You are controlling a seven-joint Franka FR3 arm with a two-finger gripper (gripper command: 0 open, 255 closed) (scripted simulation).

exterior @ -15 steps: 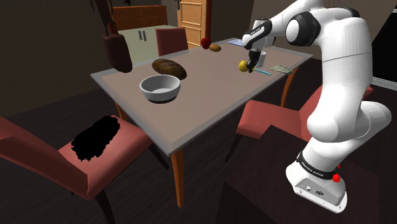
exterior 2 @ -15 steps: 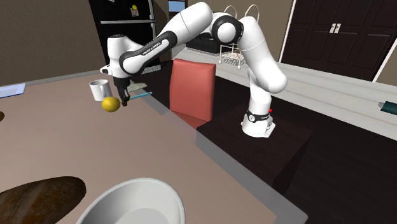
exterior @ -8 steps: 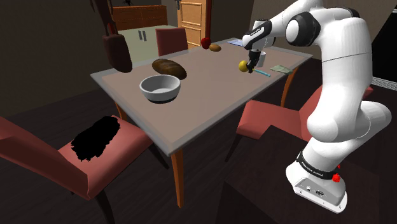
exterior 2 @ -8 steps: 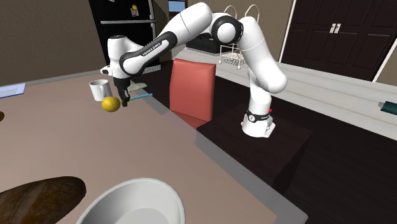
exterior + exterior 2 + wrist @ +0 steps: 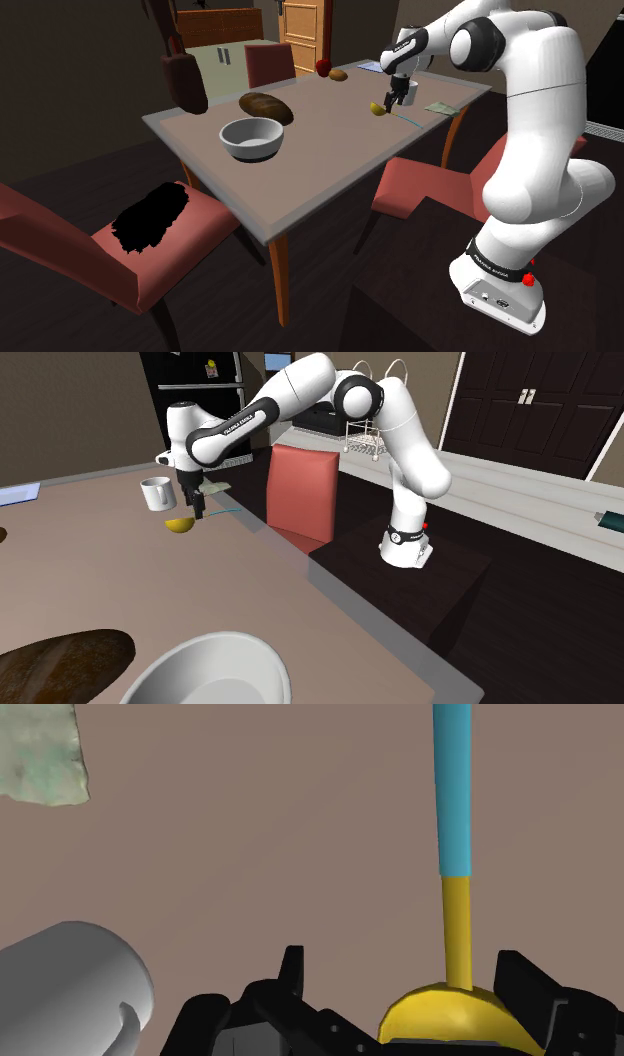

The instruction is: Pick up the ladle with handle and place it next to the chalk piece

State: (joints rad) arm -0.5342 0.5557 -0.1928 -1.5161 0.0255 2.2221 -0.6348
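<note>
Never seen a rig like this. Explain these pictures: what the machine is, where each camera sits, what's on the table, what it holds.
It is a white robot arm standing on a box beside a dining table. One picture looks from beside its base. One looks over the table, facing the arm. One comes from a camera on its hand, looking past the black jaws. On the table are a grey bowl, a brown loaf, a white mug and a ladle with a yellow scoop and blue handle. The jaws stand open around the scoop. One side looks clear of it, so nothing seems held yet.
</note>
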